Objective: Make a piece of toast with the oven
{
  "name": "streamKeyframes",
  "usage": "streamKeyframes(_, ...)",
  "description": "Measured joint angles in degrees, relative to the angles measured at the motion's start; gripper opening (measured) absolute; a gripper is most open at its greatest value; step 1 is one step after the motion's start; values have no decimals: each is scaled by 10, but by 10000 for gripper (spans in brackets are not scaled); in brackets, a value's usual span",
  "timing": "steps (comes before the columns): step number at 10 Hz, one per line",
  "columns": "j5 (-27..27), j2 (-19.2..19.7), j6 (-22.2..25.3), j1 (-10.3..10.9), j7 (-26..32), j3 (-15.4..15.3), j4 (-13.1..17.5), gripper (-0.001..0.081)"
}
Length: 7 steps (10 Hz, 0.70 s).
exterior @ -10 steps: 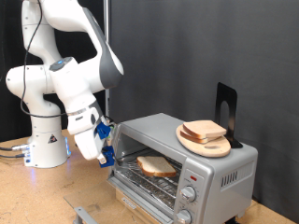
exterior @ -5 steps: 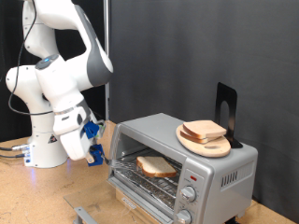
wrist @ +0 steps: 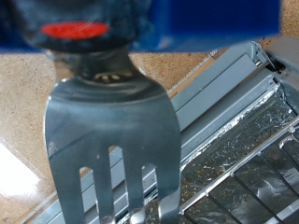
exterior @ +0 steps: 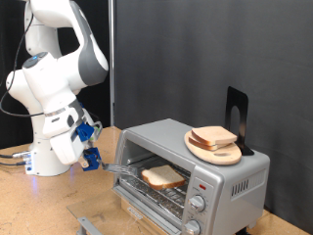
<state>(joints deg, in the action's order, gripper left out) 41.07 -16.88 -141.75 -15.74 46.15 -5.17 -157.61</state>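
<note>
The silver oven (exterior: 233, 178) stands at the exterior view's right with its glass door folded down. A piece of toast (exterior: 162, 175) lies flat on the wire rack inside. My gripper (exterior: 88, 157) is to the left of the oven's opening, clear of it. It is shut on a metal fork (exterior: 119, 169) whose tines point toward the opening. In the wrist view the fork (wrist: 117, 140) fills the middle, above the open door (wrist: 215, 103) and the foil-lined tray (wrist: 252, 163).
A round wooden board (exterior: 217, 150) with two more bread slices (exterior: 213, 136) sits on the oven's top, beside a black stand (exterior: 236, 116). The door's handle bar (exterior: 90, 225) juts out low in front. The robot base (exterior: 49, 157) stands at the left.
My arm has swung back to the exterior view's left, away from the oven's opening, carrying the fork with it. The toast stays on the rack.
</note>
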Motion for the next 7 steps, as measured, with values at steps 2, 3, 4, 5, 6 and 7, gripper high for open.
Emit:
streamKeyframes(2, 2, 1, 9, -2, 25, 17, 3, 491)
streamKeyframes(3, 2, 0, 33, -7, 33, 33, 13, 491)
streamKeyframes(4, 1, 0, 73, -15, 35, 51, 32, 491)
streamKeyframes(5, 1, -1, 120, -21, 35, 68, 55, 491)
streamKeyframes(6, 1, -3, 162, -26, 35, 82, 78, 491)
streamKeyframes(7, 2, -8, 195, -28, 34, 93, 97, 491)
